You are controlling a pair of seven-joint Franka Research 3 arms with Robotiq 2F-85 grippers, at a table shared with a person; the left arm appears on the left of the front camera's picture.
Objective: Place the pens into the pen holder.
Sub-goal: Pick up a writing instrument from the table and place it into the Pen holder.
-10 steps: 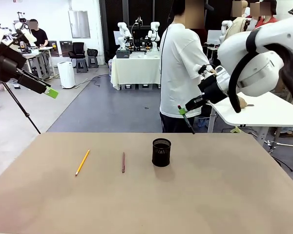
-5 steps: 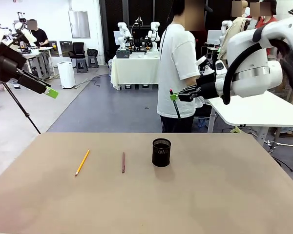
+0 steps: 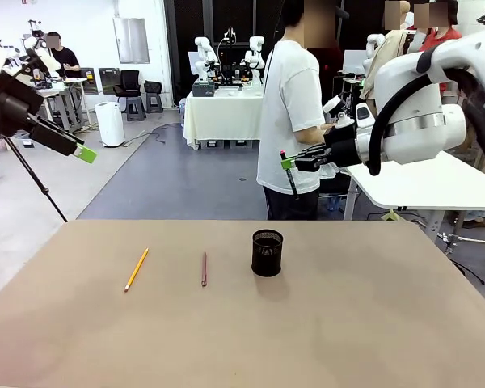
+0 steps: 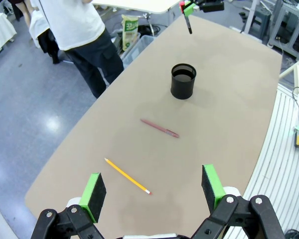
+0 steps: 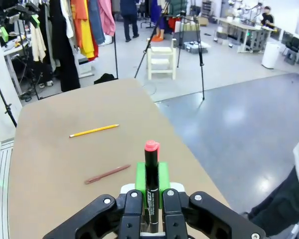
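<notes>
Count three pens, one pen holder (image 3: 267,252), two grippers.

Find the holder, a black wire-mesh cup, upright on the tan table (image 3: 372,323).

Find two pens flat on the table to the holder's left in the front view: a red-brown pen (image 3: 204,268) nearer, then a yellow pencil (image 3: 136,269) farther out. Note both lying roughly parallel, well apart from each other, neither touching the holder.

See the third, a black marker (image 3: 291,178) with a red cap, in the air high above the holder and slightly to its right, pinched by the right gripper (image 3: 289,162). Note jaws narrowed onto the barrel near the capped end, cap just clear of the green pads (image 5: 162,177), rest of the barrel hanging down at a slight tilt. Cannot read the print on the barrel.

See the left gripper (image 4: 153,188) raised high and far to the holder's left, jaws spread wide with nothing between them. From its wrist view, note pencil closest, red-brown pen next, holder beyond.

Note one person (image 3: 291,105) in a white T-shirt standing beyond the holder, past the table's far edge.
</notes>
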